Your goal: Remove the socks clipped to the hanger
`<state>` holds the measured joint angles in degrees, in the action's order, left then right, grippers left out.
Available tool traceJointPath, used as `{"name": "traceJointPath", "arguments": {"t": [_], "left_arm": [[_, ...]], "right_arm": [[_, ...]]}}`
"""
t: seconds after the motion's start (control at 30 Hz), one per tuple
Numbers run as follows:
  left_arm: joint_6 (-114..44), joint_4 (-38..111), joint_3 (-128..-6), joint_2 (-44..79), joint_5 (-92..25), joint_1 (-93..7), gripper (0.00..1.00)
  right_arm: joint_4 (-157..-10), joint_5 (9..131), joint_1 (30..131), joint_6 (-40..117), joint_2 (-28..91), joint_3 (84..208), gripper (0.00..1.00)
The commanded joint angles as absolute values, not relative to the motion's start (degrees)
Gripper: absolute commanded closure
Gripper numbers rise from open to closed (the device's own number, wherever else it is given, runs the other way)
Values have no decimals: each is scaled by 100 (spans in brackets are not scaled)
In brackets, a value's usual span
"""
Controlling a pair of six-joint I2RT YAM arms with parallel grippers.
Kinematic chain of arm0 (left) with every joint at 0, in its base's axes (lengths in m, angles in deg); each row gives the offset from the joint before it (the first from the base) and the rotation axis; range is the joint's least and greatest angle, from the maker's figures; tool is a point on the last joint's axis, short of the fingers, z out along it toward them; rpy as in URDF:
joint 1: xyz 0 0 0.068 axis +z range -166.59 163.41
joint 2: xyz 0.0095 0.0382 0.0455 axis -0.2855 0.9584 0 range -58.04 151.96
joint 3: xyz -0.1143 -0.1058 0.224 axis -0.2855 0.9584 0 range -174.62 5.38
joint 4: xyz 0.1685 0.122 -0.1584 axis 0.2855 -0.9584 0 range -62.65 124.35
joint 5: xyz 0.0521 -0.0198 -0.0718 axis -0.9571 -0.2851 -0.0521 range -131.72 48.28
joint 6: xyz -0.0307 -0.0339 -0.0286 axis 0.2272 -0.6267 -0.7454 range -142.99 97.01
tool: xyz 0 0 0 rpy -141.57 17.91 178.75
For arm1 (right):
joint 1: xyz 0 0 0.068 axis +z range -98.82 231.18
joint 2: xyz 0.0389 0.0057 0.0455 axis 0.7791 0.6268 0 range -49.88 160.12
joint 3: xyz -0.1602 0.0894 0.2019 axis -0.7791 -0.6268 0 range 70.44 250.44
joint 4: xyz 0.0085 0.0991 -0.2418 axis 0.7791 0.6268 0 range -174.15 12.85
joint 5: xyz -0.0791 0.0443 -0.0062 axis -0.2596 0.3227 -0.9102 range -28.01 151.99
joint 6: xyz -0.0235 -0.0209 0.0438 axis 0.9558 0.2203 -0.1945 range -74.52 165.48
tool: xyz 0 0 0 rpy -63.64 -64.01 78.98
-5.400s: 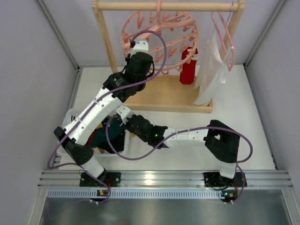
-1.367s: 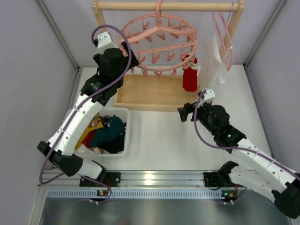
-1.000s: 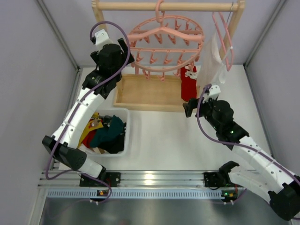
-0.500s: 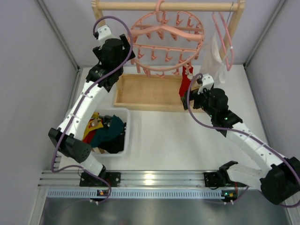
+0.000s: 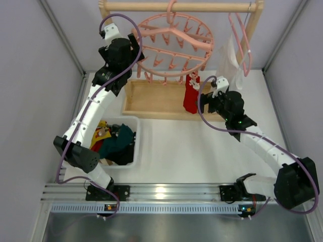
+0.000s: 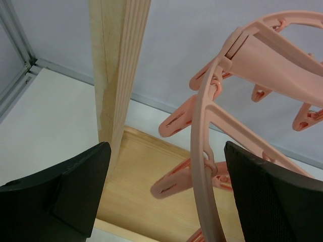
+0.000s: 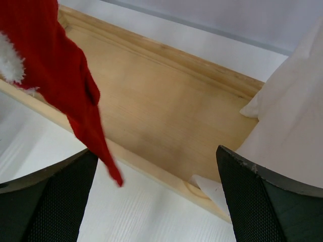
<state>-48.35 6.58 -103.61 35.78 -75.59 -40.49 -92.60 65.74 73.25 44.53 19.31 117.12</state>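
Observation:
The round pink hanger (image 5: 174,34) hangs from the wooden rail, and one red sock (image 5: 192,96) dangles from a clip on its near right side. My left gripper (image 5: 134,51) is open at the ring's left edge. In the left wrist view the pink rim (image 6: 204,166) and a clip run between my fingers, nearer the right one, without touching either. My right gripper (image 5: 203,101) is open just right of the sock. In the right wrist view the red sock (image 7: 55,75) hangs across my left finger (image 7: 45,201), its tip reaching between the jaws.
A wooden rack with an upright post (image 6: 118,75) and a flat base (image 7: 166,106) carries the rail. A white cloth (image 5: 227,63) on a slim pink hanger hangs right of the sock. A white bin (image 5: 136,136) at the left holds several socks.
My right arm has reached up and forward to the red sock. The ring hanger has turned and swung, carrying the sock left and nearer. My left gripper has moved left to the ring's left edge and opened.

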Motion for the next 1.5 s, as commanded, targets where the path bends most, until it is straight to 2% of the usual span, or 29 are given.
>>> {"name": "traceJointPath", "arguments": {"t": [0.0, 0.3, 0.53, 0.83, 0.87, 0.97, 1.03, 1.13, 1.23, 1.27, 1.47], "left_arm": [[-4733, 878, -10615, 3653, -7494, -3988, 2], [-4760, 878, -10642, 3662, -7441, -3979, 2], [-4707, 878, -10650, 3670, -7459, -3979, 2], [-4707, 869, -10677, 3618, -7362, -3970, 2], [-4716, 869, -10668, 3583, -7319, -3970, 2], [-4777, 869, -10624, 3530, -7248, -3970, 2], [-4795, 869, -10615, 3503, -7231, -3970, 2], [-4742, 869, -10642, 3495, -7257, -3970, 2], [-4716, 852, -10642, 3442, -7231, -3970, 2], [-4716, 860, -10642, 3416, -7204, -3970, 2], [-4760, 843, -10571, 2924, -7020, -3979, 2]], "right_arm": [[-9847, 6751, 7219, 4715, 1929, 11940, 5], [-10794, 8324, 7219, 4294, 2421, 11764, 16], [-11446, 8669, 7219, 4074, 3079, 11869, 27], [-12079, 8774, 7228, 3819, 3317, 11694, 54], [-12210, 8791, 7245, 3784, 3344, 11685, 60], [-12448, 8897, 7289, 3643, 3502, 11685, 62], [-12510, 8897, 7315, 3608, 3590, 11711, 65], [-12659, 8871, 7351, 3529, 3573, 11642, 85], [-12756, 8669, 7447, 3502, 3354, 11449, 93], [-12757, 8599, 7500, 3511, 3275, 11413, 98], [-12265, 7415, 8132, 3827, 2712, 11281, 100]]}}
